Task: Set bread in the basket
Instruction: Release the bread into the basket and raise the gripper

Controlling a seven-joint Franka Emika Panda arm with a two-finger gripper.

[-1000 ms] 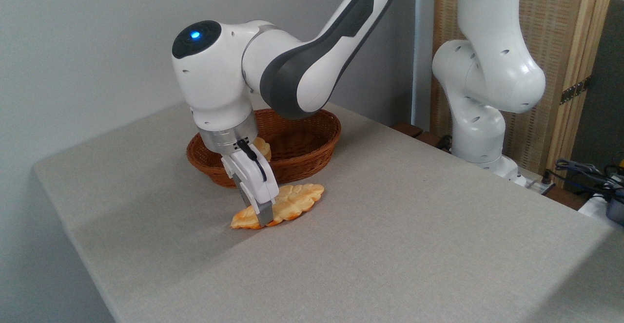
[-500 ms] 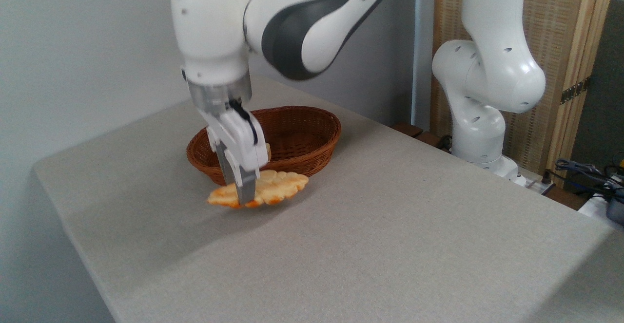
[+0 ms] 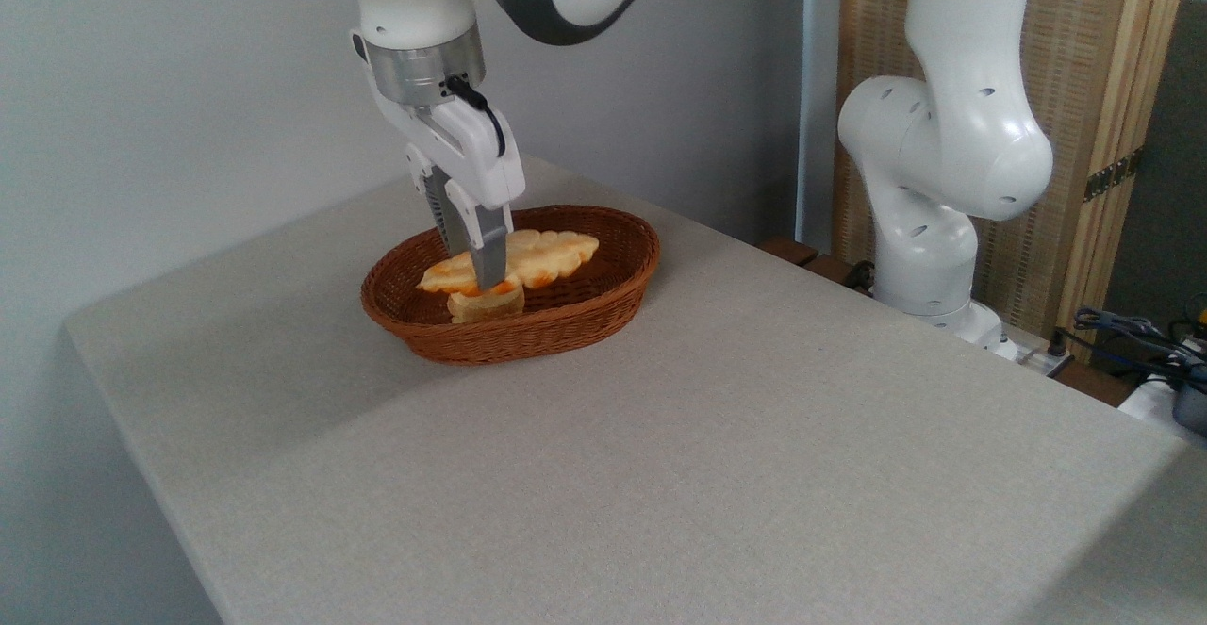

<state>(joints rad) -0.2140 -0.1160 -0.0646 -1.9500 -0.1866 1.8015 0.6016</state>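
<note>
Fixed camera: long flat golden-orange leaf-shaped bread (image 3: 542, 254), lifted off the grey tabletop (image 3: 660, 455) within the last second, is now held clamped by the end effector (image 3: 487, 278) above the reddish-brown oval wicker basket (image 3: 566, 319), release judged pending.

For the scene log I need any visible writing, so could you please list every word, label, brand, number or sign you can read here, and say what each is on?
None: no readable text appears anywhere in this view.
White robot arm and pincer: no visible lettering.
Reddish-brown woven wicker basket, golden leaf-shaped bread, grey table: unmarked.
Dark cables at the right edge: too small to tell.
</note>
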